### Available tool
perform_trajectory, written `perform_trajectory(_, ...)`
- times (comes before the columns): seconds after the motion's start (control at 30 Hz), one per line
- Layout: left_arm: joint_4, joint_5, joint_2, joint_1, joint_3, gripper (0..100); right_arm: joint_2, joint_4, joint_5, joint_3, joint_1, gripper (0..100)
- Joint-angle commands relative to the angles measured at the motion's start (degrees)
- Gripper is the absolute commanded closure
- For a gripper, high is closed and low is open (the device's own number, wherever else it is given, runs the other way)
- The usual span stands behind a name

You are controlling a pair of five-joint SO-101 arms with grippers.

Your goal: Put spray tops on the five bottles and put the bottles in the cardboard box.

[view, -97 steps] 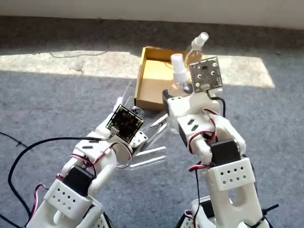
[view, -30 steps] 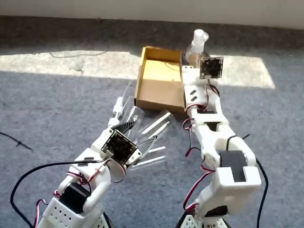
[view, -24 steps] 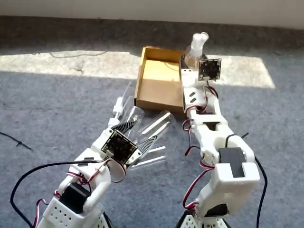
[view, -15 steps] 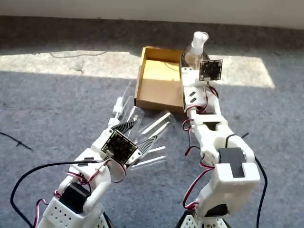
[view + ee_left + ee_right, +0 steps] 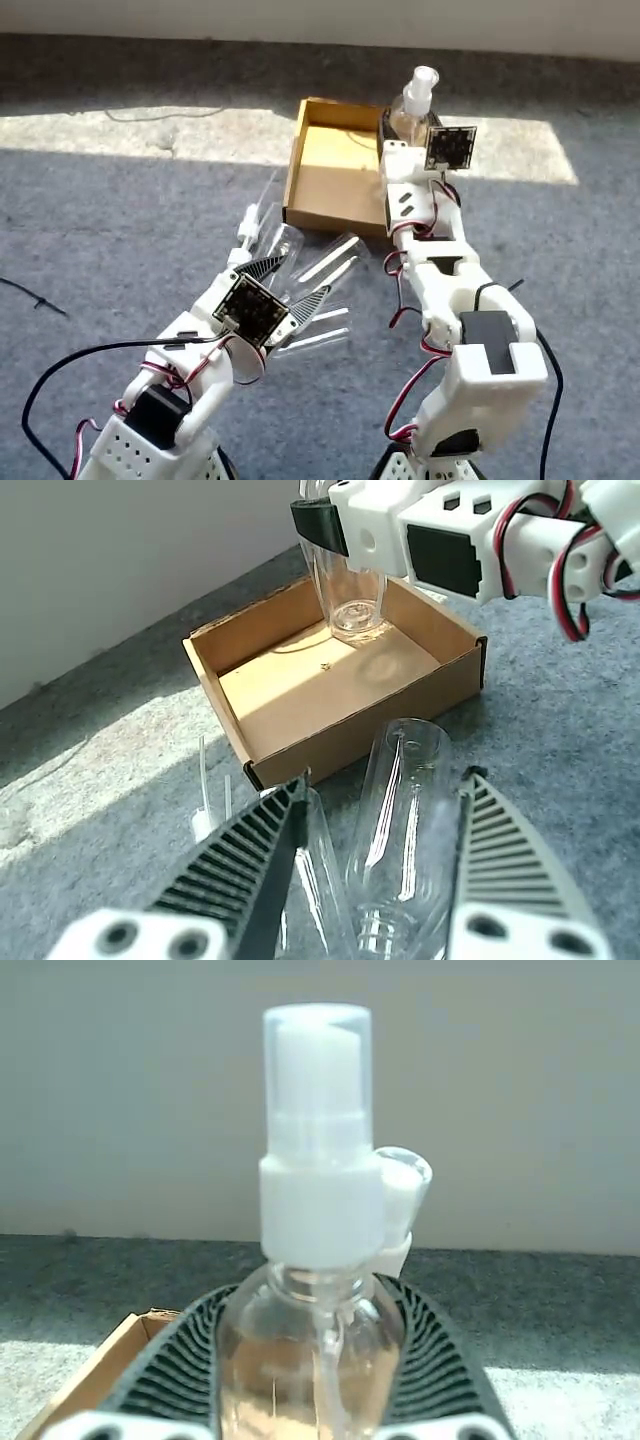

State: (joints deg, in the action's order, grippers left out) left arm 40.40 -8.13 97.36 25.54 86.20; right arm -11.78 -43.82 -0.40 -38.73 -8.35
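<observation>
My left arm and right arm are white plastic, with black servos, red-and-white wires, square camera boards; the left gripper has ribbed black fingers.

Bright sunlit band, shaded foreground

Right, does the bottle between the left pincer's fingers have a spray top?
No, the bottle lying inside the open left pincer shows a bare threaded neck.

1. The cardboard box is shallow, open-topped and brown, sitting flat on the grey carpet.
2. The capped bottle is clear and upright, with a white spray top, at the box's far right corner.
3. A bare bottle lies on its side near the box's front wall, with a second bare bottle beside it.
4. A loose spray top lies nearby on the carpet.
</observation>
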Motion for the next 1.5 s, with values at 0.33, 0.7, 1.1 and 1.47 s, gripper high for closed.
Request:
perform_trajectory(0.33,-0.97,-0.35,0.84,0.4,-0.22,78,-6.81,-1.45,3.87,7.78,1.63,99.5)
perform_trajectory(0.7,-0.97,-0.35,0.92,0.4,-0.22,78,-7.78,-1.45,3.96,8.48,1.71,99.5)
perform_trajectory(1.1,-0.88,-0.35,0.92,0.4,-0.22,78,-7.78,-1.45,4.04,8.4,2.33,99.5)
perform_trajectory(1.47,-0.88,-0.35,0.92,0.4,-0.22,78,-10.77,-1.45,4.13,6.73,2.86,99.5)
